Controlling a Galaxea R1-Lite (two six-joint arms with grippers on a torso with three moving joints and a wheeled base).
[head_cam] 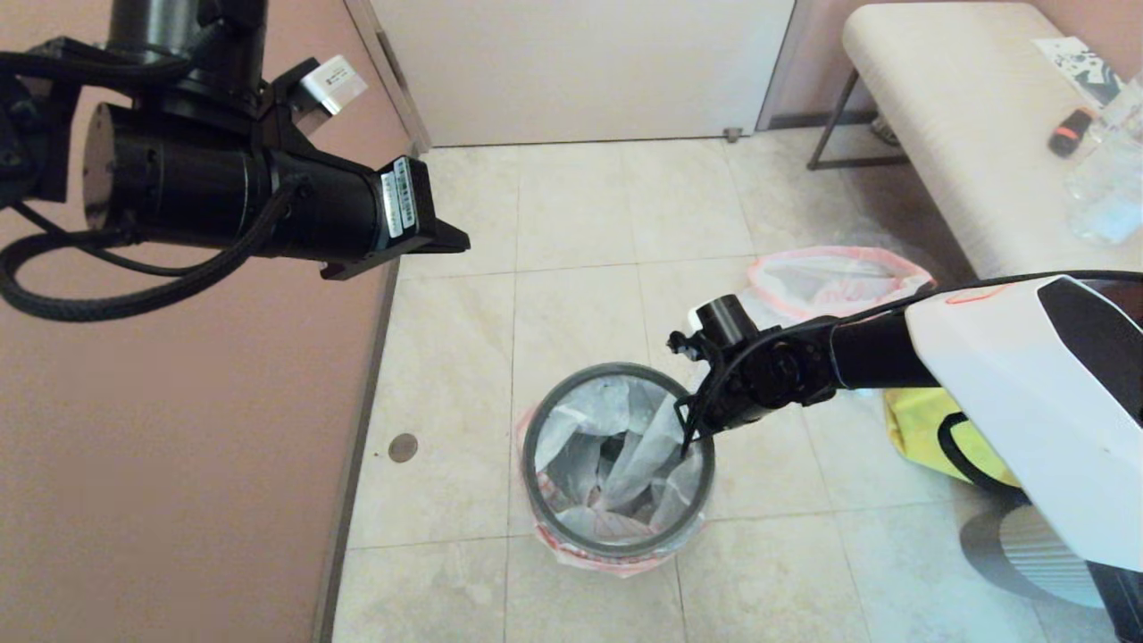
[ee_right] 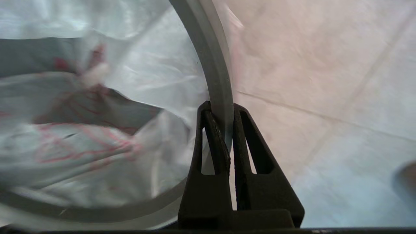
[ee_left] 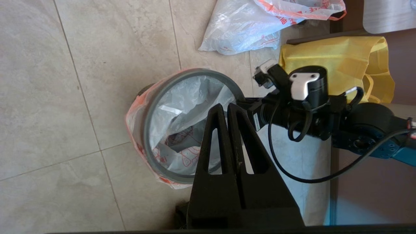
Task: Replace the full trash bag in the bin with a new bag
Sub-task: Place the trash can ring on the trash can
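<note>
The bin (head_cam: pixel 618 464) sits on the floor at lower centre of the head view. The right gripper (ee_right: pixel 220 112) has its jaws pinched on the hoop (ee_right: pixel 214 58), one inside, one outside. The left gripper (ee_left: pixel 226 109), jaws closed and empty, hangs high at upper left.

- Floor (head_cam: pixel 589 232): pale beige stone-look tiles, thin grout lines; small round dark disc (head_cam: pixel 403 447) set in a tile near the wall.
- Wall (head_cam: pixel 179 464): dusty pink.
- Door (head_cam: pixel 580 62): off-white, closed.
- Bench (head_cam: pixel 964 125): cream top, dark metal legs.
</note>
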